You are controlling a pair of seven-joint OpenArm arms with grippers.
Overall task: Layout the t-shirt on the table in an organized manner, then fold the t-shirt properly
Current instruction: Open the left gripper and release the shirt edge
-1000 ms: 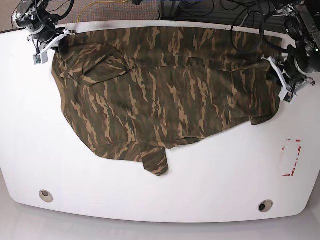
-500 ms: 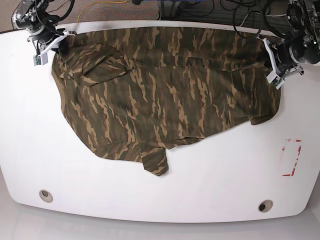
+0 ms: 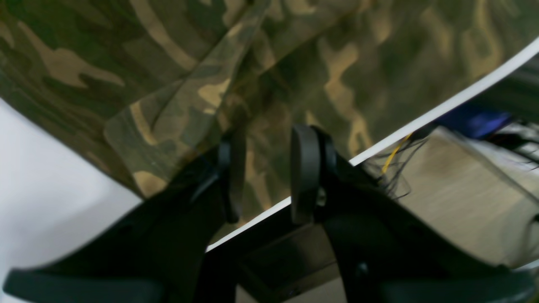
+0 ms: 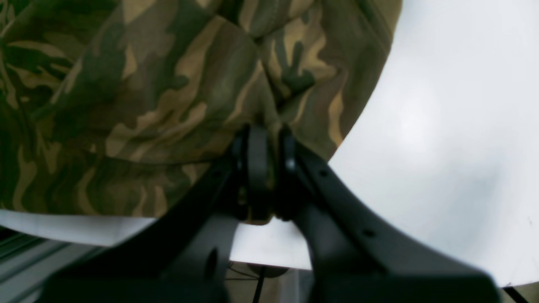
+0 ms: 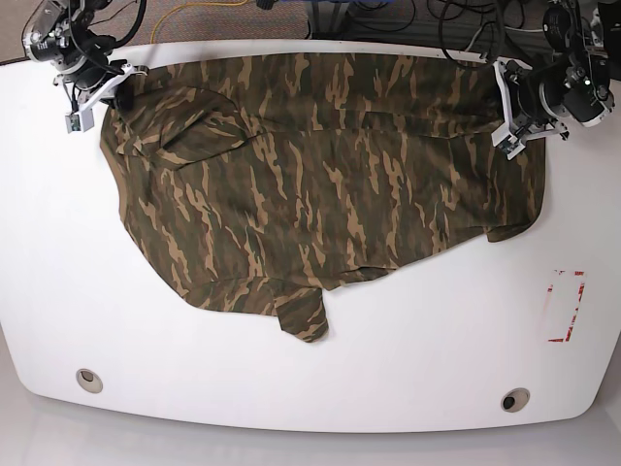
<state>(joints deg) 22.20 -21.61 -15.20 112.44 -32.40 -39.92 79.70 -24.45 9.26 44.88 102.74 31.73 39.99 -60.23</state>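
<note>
The camouflage t-shirt lies spread over the far half of the white table, with one sleeve pointing toward the front. My right gripper is at the shirt's far left corner. In the right wrist view that gripper is shut on a pinch of the t-shirt. My left gripper hovers over the shirt's far right part. In the left wrist view it is open, its fingers apart above the cloth by the table's far edge.
A red-and-white tape mark sits at the front right. Two grommet holes lie near the front edge. Cables hang behind the table's far edge.
My left arm has moved back and inward from the shirt's right edge to over its far right part, with its jaws narrowing. The right arm has held its grip in place.
</note>
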